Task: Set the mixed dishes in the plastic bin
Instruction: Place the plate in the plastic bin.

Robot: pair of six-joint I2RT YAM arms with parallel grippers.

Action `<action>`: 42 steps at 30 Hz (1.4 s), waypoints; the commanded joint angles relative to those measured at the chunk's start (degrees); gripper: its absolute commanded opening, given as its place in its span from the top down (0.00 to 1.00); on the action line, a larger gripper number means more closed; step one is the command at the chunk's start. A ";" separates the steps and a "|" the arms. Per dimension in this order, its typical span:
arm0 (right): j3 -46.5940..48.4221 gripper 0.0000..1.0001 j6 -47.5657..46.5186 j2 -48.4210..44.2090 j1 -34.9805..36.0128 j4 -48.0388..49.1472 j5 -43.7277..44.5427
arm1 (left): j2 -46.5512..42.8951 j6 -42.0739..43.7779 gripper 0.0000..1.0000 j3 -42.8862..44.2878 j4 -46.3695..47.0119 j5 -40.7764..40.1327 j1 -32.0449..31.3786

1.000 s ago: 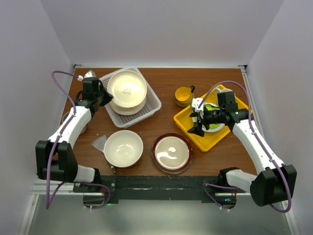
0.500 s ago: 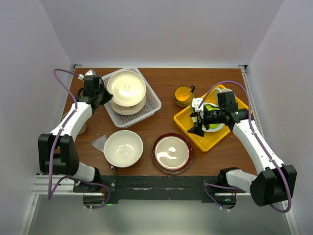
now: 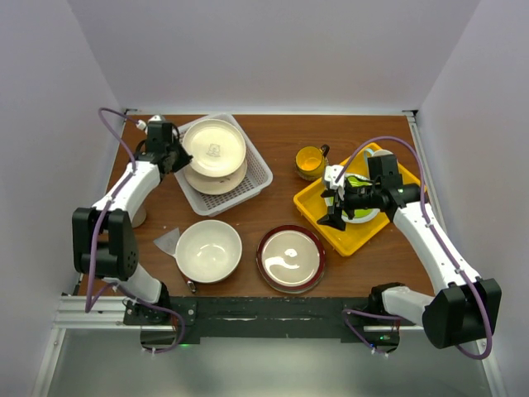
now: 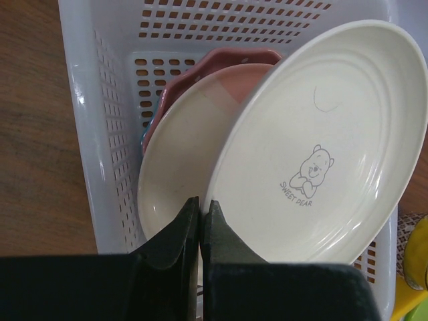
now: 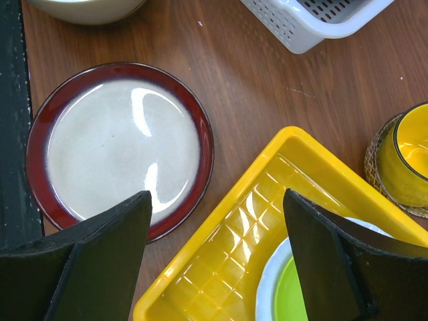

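Observation:
My left gripper (image 3: 175, 157) (image 4: 200, 200) is shut on the rim of a cream plate with a bear print (image 3: 213, 147) (image 4: 321, 147), holding it tilted over the white plastic bin (image 3: 258, 177) (image 4: 87, 100). Inside the bin lie a cream-pink plate (image 4: 180, 160) and, beneath it, a pink dotted plate (image 4: 227, 60). On the table stand a large cream bowl (image 3: 208, 251), a dark red-rimmed bowl (image 3: 290, 258) (image 5: 120, 144) and a yellow mug (image 3: 311, 162) (image 5: 404, 157). My right gripper (image 3: 335, 207) (image 5: 215, 197) hangs open above the yellow tray's near corner, holding nothing.
The yellow tray (image 3: 331, 225) (image 5: 221, 261) at the right holds a lime-green white-rimmed plate (image 3: 361, 207) (image 5: 301, 294). A scrap of pale paper (image 3: 168, 241) lies left of the cream bowl. The enclosure walls stand close on the left, right and back.
The left gripper has moved down a little with the bear plate, which still stands tilted over the bin. The right arm has not moved.

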 commanded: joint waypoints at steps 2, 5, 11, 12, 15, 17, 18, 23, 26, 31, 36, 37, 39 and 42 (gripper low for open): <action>0.04 0.17 -0.63 -0.94 -0.22 1.22 -0.81 | 2.04 2.39 1.00 2.96 1.41 -1.43 0.69; -0.05 0.17 -0.63 -0.85 -0.22 1.22 -0.89 | 3.80 3.62 1.00 3.92 1.32 -1.70 0.87; -0.05 0.17 -0.63 -0.85 -0.22 1.31 -0.72 | 6.44 4.24 0.99 5.86 0.27 -1.61 1.48; 0.04 0.17 -0.63 -0.85 -0.22 1.31 -0.72 | 6.71 4.24 0.96 5.95 0.27 -1.61 1.57; -0.05 0.16 -0.63 -0.85 -0.30 1.31 -0.72 | 6.97 4.15 0.80 6.12 0.09 -1.44 1.92; -0.05 0.16 -0.63 -0.85 -0.31 1.31 -0.72 | 6.97 4.24 0.73 6.12 0.09 -1.09 2.19; 0.04 0.16 -0.63 -0.93 -0.39 1.22 -0.72 | 6.97 4.15 0.68 6.21 0.09 -0.91 2.27; 0.04 0.16 -0.63 -1.02 -0.57 1.22 -0.72 | 6.62 4.67 0.59 7.00 -0.70 0.32 2.89; 0.04 0.17 -0.54 -1.20 -0.74 1.13 -0.81 | 5.48 5.29 0.56 7.18 -0.96 0.59 3.15; 0.04 0.16 -0.19 -1.98 -1.18 1.22 -0.81 | 1.10 8.18 0.48 7.00 -0.44 2.33 3.33; -0.49 0.15 0.68 -3.92 -1.89 2.27 -0.98 | -6.02 12.84 0.34 2.44 3.68 8.75 3.33; -0.84 0.14 1.12 -4.97 -1.89 2.62 -1.07 | -8.91 13.98 0.32 0.26 5.26 11.63 3.33; -1.36 0.13 1.39 -6.11 -1.89 3.07 -1.42 | -13.30 15.48 0.28 -1.77 6.85 16.72 3.33; -3.12 0.07 1.22 -8.84 -1.89 3.24 -1.42 | -19.54 17.68 0.20 -6.08 8.00 21.22 3.33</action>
